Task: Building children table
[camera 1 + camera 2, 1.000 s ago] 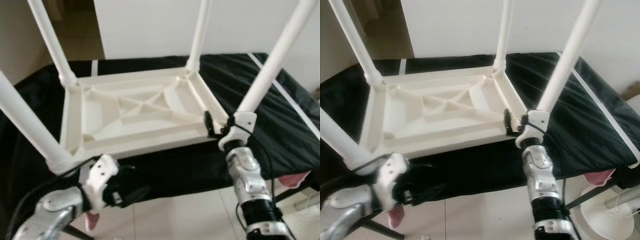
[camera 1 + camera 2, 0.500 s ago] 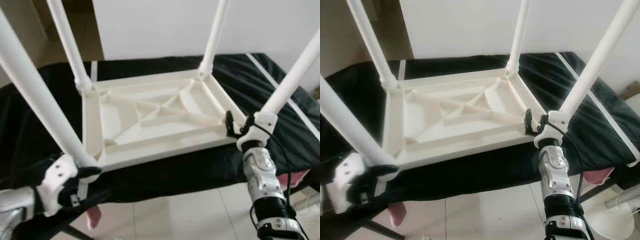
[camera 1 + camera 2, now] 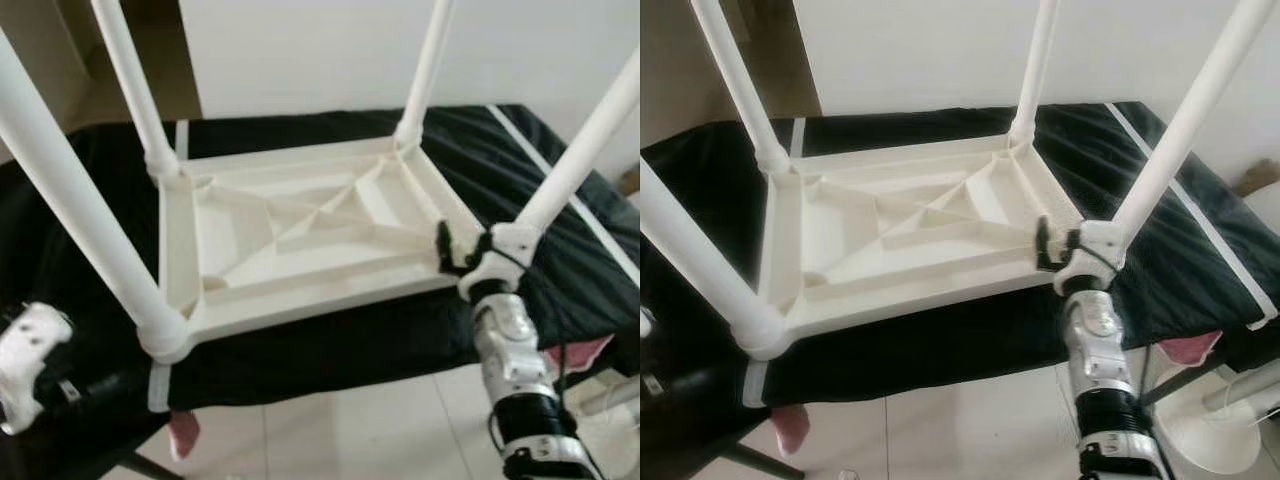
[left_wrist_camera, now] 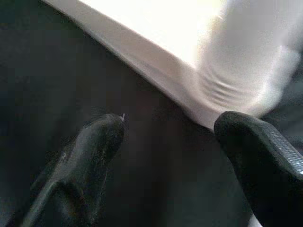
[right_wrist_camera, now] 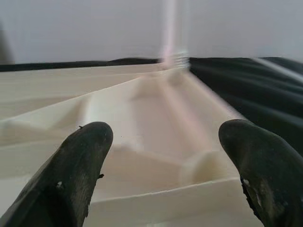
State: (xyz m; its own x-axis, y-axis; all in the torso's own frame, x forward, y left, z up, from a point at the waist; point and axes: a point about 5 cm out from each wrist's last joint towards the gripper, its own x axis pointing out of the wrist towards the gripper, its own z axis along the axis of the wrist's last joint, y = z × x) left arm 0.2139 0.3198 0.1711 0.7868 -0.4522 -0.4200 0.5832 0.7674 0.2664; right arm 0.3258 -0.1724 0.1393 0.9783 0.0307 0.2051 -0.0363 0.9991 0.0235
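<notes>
White plastic table [image 3: 300, 240] lies upside down on a surface under a black cloth [image 3: 560, 230], four round legs pointing up. Its near long edge sits close to the cloth's front drop; tiled floor [image 3: 330, 430] beyond that. Wide margin of cloth on the robot's right, less on the left.

The underside is a shallow tray shape: raised rim, diagonal ribs crossing in the middle, nothing lying in it.

Right gripper [image 3: 462, 250] is up at the near right corner, by the socket of the near right leg [image 3: 575, 150]. In the right wrist view its fingers [image 5: 80, 161] are spread wide, the ribbed underside between them, not pinching anything.

Left gripper [image 4: 165, 142] is low, off the near left corner, just short of the near left leg [image 3: 80, 210]. Fingers spread, black cloth between them, leg base just past the tips; not touching it.

A pink item [image 3: 185, 432] hangs below the cloth's front edge.
</notes>
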